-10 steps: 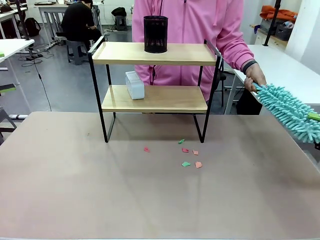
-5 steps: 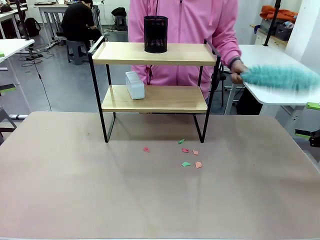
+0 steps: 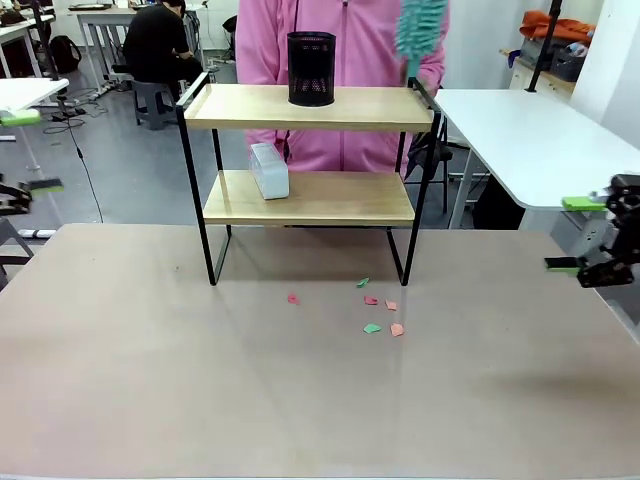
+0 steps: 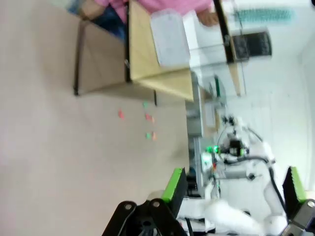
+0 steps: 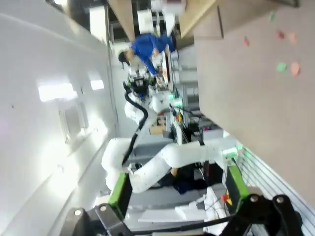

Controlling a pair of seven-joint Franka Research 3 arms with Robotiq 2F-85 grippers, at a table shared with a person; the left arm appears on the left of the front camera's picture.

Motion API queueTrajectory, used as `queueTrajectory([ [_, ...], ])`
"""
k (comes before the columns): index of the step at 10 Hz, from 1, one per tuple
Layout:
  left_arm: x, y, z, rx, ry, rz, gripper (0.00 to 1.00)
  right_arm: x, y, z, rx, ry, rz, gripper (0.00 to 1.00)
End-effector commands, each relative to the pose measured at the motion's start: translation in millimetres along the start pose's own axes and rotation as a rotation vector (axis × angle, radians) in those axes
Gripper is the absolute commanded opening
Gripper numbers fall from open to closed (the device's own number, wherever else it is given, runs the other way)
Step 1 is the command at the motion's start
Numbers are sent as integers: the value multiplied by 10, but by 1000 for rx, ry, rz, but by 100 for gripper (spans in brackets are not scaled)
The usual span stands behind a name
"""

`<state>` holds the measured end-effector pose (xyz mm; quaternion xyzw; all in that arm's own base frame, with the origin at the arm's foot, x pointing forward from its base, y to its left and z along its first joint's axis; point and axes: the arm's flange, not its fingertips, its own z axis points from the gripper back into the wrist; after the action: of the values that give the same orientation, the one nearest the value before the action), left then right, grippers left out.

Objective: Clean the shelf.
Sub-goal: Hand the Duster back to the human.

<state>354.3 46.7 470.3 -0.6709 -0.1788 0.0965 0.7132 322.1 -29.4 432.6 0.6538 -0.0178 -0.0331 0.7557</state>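
Hanging wide-jawed off both table sides: left gripper [image 3: 22,150], right gripper [image 3: 590,235] | gripping nothing | shelf [image 3: 310,107] top: black mesh cup [image 3: 311,68] | lower board: white box [image 3: 269,170]

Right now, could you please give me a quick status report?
Left gripper and right gripper open, empty, at table edges. Shelf holds black mesh cup and white box. Person's teal duster raised above it.

The table [image 3: 150,380] carries the shelf [image 3: 310,108] at its far middle. Small paper scraps [image 3: 372,312] lie near the shelf's right front leg, on the table.
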Motion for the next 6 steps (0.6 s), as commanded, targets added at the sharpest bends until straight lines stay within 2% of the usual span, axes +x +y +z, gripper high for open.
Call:
queueTrajectory([
  [1, -267, 373, -417, -14, 149, 72, 100, 84, 248, -444, -52, 29, -18, 100],
  [2, -333, 511, -613, -9, 173, 91, 100, 142, 276, -702, -71, 1, -38, 100],
  [3, -390, 646, -780, -10, 194, 105, 100, 244, 225, -929, -77, -88, -45, 100],
  [4, -439, 768, -892, -12, 163, 99, 100, 322, 124, -1106, 6, -129, -70, 100],
  [5, -430, 862, -918, 12, 110, 119, 100, 390, 27, -1166, 64, -122, -132, 100],
  [6, -182, 662, -899, 4, 215, 131, 100, 234, 206, -912, -50, -47, -31, 100],
])
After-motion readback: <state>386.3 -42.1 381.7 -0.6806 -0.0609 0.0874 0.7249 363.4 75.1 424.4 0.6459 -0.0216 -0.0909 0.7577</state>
